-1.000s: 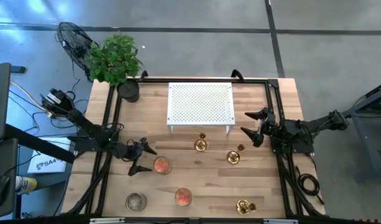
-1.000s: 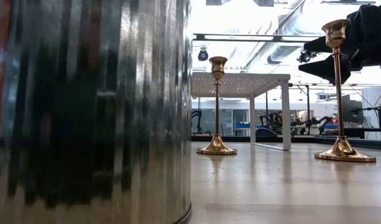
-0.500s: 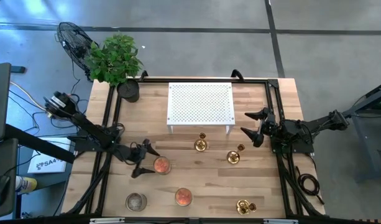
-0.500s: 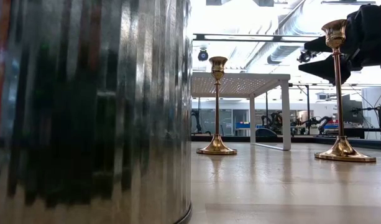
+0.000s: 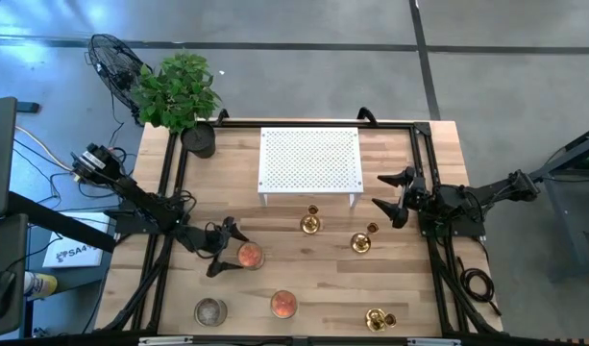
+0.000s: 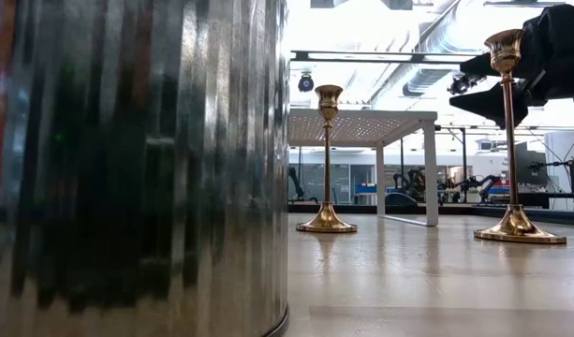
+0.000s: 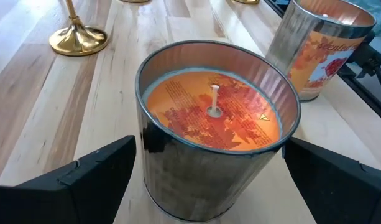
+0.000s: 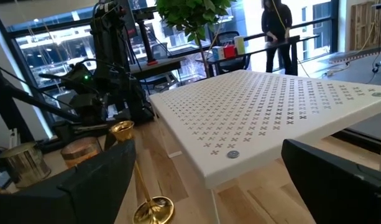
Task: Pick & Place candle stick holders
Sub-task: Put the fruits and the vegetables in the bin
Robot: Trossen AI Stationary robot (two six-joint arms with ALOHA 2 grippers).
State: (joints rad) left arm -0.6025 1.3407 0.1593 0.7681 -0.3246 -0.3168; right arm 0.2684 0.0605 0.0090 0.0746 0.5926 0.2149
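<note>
Three gold-brass candlestick holders stand upright on their round bases on the wooden table: one (image 5: 310, 223) in front of the white stand, one (image 5: 360, 242) to its right, and one (image 5: 376, 317) at the near edge. My left gripper (image 5: 225, 248) is open, with its fingers on either side of an orange candle tin (image 7: 215, 124); I see no touch. My right gripper (image 5: 388, 196) is open and empty, above the table to the right of the stand, and the first holder (image 8: 137, 186) lies ahead of it.
A white perforated stand (image 5: 309, 160) takes up the far middle. A second orange candle tin (image 5: 283, 304) and a silver tin (image 5: 210, 310) stand near the front edge. A potted plant (image 5: 179, 91) is at the far left corner. A tin (image 6: 137, 168) blocks the left of the low view.
My left gripper has edged toward the table's right, closer around the orange candle tin, and is still open. Nothing on the table has moved.
</note>
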